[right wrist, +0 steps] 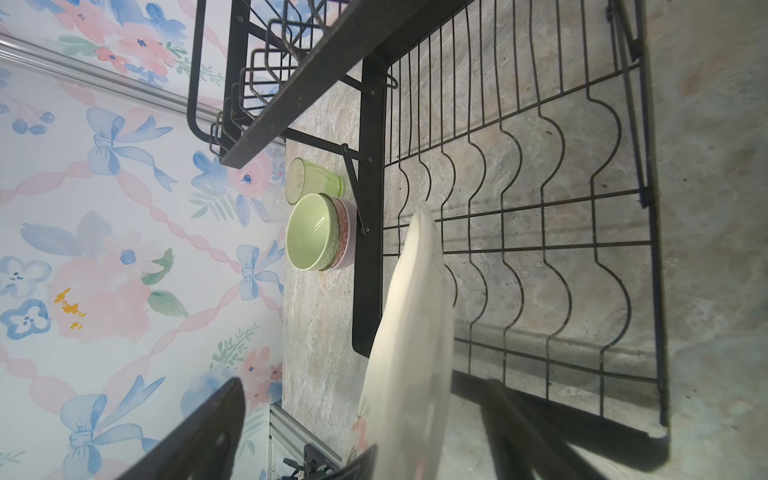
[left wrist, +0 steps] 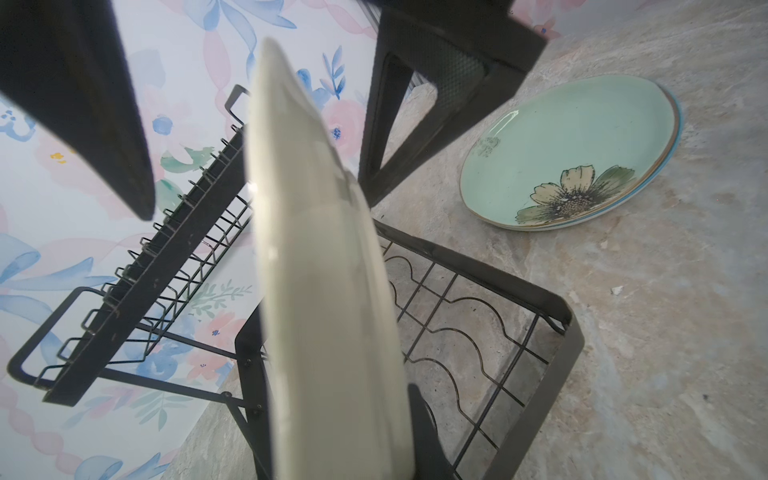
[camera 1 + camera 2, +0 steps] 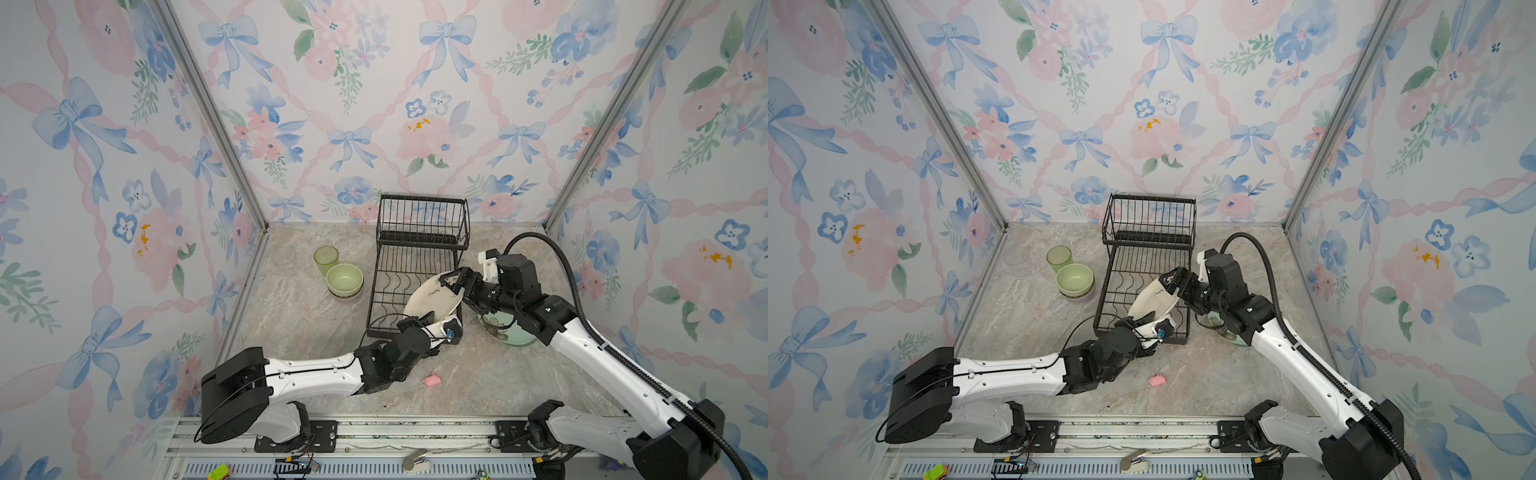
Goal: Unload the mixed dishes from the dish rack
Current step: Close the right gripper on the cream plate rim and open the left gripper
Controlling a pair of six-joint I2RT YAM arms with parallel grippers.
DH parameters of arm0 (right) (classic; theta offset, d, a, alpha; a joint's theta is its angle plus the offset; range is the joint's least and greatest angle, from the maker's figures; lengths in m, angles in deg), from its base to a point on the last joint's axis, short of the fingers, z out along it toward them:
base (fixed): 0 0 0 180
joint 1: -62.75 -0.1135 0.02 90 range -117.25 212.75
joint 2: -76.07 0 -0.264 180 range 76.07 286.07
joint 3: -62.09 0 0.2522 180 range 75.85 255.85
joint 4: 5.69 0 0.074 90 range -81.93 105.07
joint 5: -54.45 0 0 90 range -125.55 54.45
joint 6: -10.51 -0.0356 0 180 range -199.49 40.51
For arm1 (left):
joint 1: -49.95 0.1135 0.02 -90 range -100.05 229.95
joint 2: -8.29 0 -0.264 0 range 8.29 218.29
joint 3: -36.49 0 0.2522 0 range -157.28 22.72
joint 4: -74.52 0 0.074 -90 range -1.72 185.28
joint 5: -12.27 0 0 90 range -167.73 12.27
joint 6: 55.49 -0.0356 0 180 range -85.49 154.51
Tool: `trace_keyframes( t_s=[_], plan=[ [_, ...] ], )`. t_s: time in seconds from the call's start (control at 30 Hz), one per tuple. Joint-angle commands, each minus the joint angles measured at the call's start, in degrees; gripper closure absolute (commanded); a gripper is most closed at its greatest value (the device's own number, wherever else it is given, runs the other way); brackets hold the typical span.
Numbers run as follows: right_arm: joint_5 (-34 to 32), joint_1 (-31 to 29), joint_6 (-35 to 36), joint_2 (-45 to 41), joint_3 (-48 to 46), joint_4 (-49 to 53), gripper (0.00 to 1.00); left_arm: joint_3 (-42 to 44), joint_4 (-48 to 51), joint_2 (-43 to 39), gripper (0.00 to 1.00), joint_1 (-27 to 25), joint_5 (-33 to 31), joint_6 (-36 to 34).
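Marble tabletop (image 3: 311,332): your left gripper (image 3: 438,326) pinches the cream plate (image 3: 432,299) on edge at the rack (image 3: 422,239); your right gripper (image 3: 453,281) straddles its top rim, jaws wide apart.

We saw the dish rack (image 3: 420,240), black wire, standing at the middle of the table's back edge, with its raised basket tier at the rear. The cream plate (image 3: 432,299), marked with small dark drawings, stood tilted on edge over the front of the lower tier, its lower rim clamped in the left gripper (image 3: 441,329). The pale green plate (image 3: 505,334), flower-painted, lay flat just right of the rack's front end, stacked on a blue-rimmed plate (image 2: 676,124). Left of the rack, the pale green bowl (image 3: 344,280) sat nested in the pink-patterned bowl (image 1: 347,232), the green tumbler (image 3: 325,258) upright just behind them. The clear glass (image 3: 284,254) stood nearer the back left corner.
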Motion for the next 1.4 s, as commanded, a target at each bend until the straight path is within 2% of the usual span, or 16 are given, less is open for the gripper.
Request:
trace_keyframes(
  t_s=[0.0, 0.3, 0.47, 0.57, 0.77, 0.8, 0.87, 0.97, 1.07, 1.13, 1.17, 1.2, 1.23, 1.37],
  plan=[
    [2.2, -1.0, -0.1, 0.5, -0.6, -1.6, 0.15, -2.3, -7.3, -0.4, 1.00, -0.4, -2.1, -1.2],
    [2.6, -1.1, -0.6, -0.1, -1.0, -2.3, 0.52, -1.0, -9.8, 0.2, 1.00, -0.4, -3.9, -2.5],
    [2.9, -1.1, -0.7, 0.3, -0.6, -2.7, 0.64, -0.6, -10.8, 0.7, 1.00, -0.4, -4.3, -3.2],
    [3.6, -1.1, -0.9, 1.1, -0.3, -3.1, 0.67, -0.5, -11.6, 1.4, 1.00, -0.4, -5.0, -3.7],
    [3.8, -0.9, -0.4, 2.3, 0.7, -2.9, 0.86, -0.5, -12.6, 2.7, 1.00, -0.4, -6.2, -4.2],
    [3.8, -0.8, -0.2, 2.4, 0.8, -2.7, 0.87, -0.4, -12.9, 2.9, 1.00, -0.4, -6.4, -4.3],
    [3.9, -0.4, -0.1, 2.5, 1.0, -2.4, 0.91, -0.1, -13.6, 3.3, 0.87, -0.3, -7.0, -4.3],
    [3.9, 0.1, 0.0, 2.5, 1.0, -2.0, 0.98, 0.1, -14.0, 3.7, 0.86, -0.3, -7.2, -4.3],
    [3.8, 0.5, 0.0, 2.3, 0.5, -1.8, 1.00, 0.3, -14.3, 3.8, 0.69, -0.3, -7.4, -4.3],
    [3.7, 1.0, -0.1, 2.4, 0.2, -1.9, 1.00, 0.4, -14.6, 3.7, 0.50, -0.3, -7.4, -4.3],
    [3.9, 1.3, -0.4, 2.4, 0.1, -1.9, 1.00, 0.3, -15.0, 3.5, 0.34, -0.3, -7.5, -4.2],
    [4.2, 1.6, -0.6, 2.5, -0.1, -1.9, 1.00, 0.4, -15.6, 3.5, 0.09, -0.3, -7.7, -4.1],
    [4.4, 1.7, -0.7, 2.5, -0.1, -2.0, 1.00, 2.3, -16.2, 3.4, 0.02, -0.3, -8.0, -4.0],
    [4.7, 2.0, -0.6, 2.5, 0.1, -2.0, 1.00, 3.9, -18.8, 2.7, 0.02, -0.3, -9.2, -3.9]
  ],
)
